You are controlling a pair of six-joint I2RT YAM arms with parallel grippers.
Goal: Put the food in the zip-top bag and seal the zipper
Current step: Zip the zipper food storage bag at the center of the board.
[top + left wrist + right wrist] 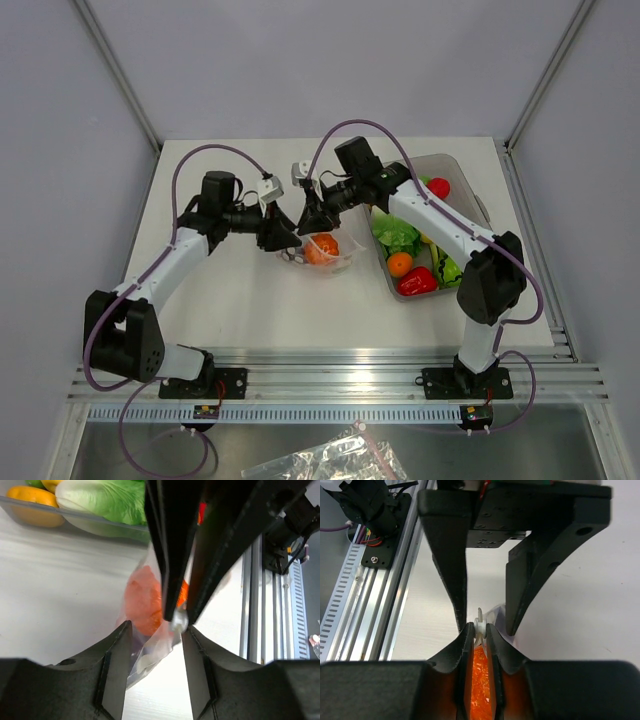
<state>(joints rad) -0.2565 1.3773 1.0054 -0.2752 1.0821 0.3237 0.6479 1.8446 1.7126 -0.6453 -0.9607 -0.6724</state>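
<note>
Two grippers meet mid-frame in the top view; right gripper [479,630] is clamped on the zipper [480,616] of the bag [335,262]; left gripper [154,630] has its jaws apart, straddling the bag's edge; orange food [321,249] sits inside the bag, which is held up above the table [230,300] left of the tray [478,195].

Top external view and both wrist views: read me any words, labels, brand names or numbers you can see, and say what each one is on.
No readable text in any view.
The zip-top bag and the clear bin carry no print.
The small board at the left arm's base: any marking is too small to read.
</note>
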